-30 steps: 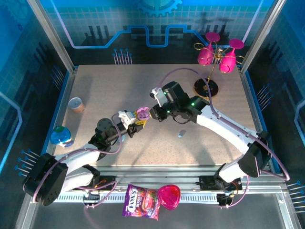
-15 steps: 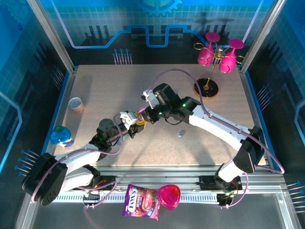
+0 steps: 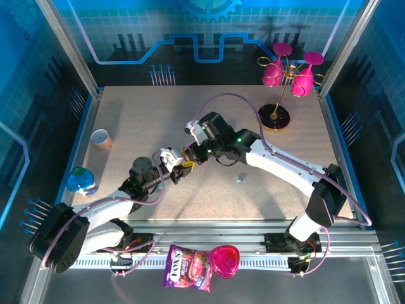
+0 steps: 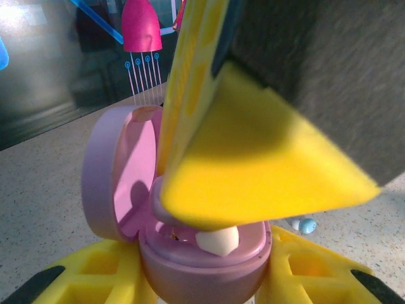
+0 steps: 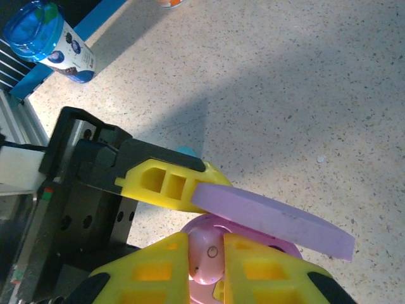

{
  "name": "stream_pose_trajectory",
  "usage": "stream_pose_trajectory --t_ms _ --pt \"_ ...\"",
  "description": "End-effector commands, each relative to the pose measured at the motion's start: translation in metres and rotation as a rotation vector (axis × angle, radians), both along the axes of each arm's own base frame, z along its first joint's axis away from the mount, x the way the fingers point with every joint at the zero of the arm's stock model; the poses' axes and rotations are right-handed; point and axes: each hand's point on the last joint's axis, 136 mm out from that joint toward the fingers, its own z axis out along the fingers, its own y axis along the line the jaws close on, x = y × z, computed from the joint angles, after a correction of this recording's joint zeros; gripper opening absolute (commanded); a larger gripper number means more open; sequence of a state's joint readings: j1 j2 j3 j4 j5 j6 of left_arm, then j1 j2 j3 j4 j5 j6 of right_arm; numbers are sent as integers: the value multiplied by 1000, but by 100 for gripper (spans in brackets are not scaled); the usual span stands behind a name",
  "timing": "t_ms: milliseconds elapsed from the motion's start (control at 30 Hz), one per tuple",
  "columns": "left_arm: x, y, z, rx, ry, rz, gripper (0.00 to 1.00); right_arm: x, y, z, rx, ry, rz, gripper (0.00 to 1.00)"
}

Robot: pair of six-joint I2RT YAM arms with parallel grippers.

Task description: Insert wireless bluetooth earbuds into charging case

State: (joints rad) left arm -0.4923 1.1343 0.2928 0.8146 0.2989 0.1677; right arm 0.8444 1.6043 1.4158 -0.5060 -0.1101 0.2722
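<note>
The purple charging case (image 4: pixel 202 266) stands with its lid (image 4: pixel 117 171) swung open, and my left gripper (image 4: pixel 202 278) is shut on its base. My right gripper (image 5: pixel 206 253) is shut on a pale pinkish-purple earbud (image 5: pixel 206 259) directly over the open case (image 5: pixel 253 231), with the earbud's pale tip (image 4: pixel 218 240) down in the case's well. From above, both grippers meet mid-table: the left gripper (image 3: pixel 181 167) with the case, the right gripper (image 3: pixel 192 154) just above it. A light-blue earbud (image 3: pixel 240 178) lies loose on the table to the right.
A small cup (image 3: pixel 101 138) and a blue bottle (image 3: pixel 80 180) stand at the table's left edge. A stand with pink glasses (image 3: pixel 288 76) occupies the back right corner. A candy bag (image 3: pixel 186 267) and a pink heart-shaped box (image 3: pixel 224 261) rest on the front rail.
My right gripper has moved left and down with the earbud, from beside the case to right over its open well. The left gripper and case have stayed in place.
</note>
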Motion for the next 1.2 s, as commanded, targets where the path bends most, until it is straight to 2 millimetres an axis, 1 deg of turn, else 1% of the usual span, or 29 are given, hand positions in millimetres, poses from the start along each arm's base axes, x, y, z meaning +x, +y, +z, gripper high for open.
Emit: stream_pose_trajectory --t_ms 0,200,300,467,533,600,667,733,867,933,1033,1167 --pt "3 -4 27 -20 -87 -6 32 2 6 5 1 -21 -1 16" --pt "3 -3 26 -19 -85 -1 32 3 1 9 -5 -43 -12 16" --pt "4 -4 26 -19 -86 -2 32 -2 5 8 3 -21 12 16" --pt "3 -4 28 -23 -87 -4 32 -9 12 5 27 11 44 21" --pt "3 -4 27 -21 -81 -7 32 -11 14 7 36 13 50 22" --pt "3 -4 26 -19 -76 -7 32 -12 14 10 50 10 51 25" --pt "3 -4 26 -20 -78 -6 32 -13 13 13 60 4 48 33" --pt "3 -4 26 -21 -78 -5 32 -14 12 19 74 -7 47 40" --pt "0 -6 28 -36 -82 -23 32 -15 8 29 103 -35 45 47" --pt "-1 -7 28 -42 -81 -35 32 -14 3 41 140 -81 26 51" --pt "-3 -9 28 -42 -81 -52 32 -20 -2 62 215 -131 41 54" --pt "-8 -13 30 -48 -95 -89 32 -23 -13 75 248 -174 42 59"
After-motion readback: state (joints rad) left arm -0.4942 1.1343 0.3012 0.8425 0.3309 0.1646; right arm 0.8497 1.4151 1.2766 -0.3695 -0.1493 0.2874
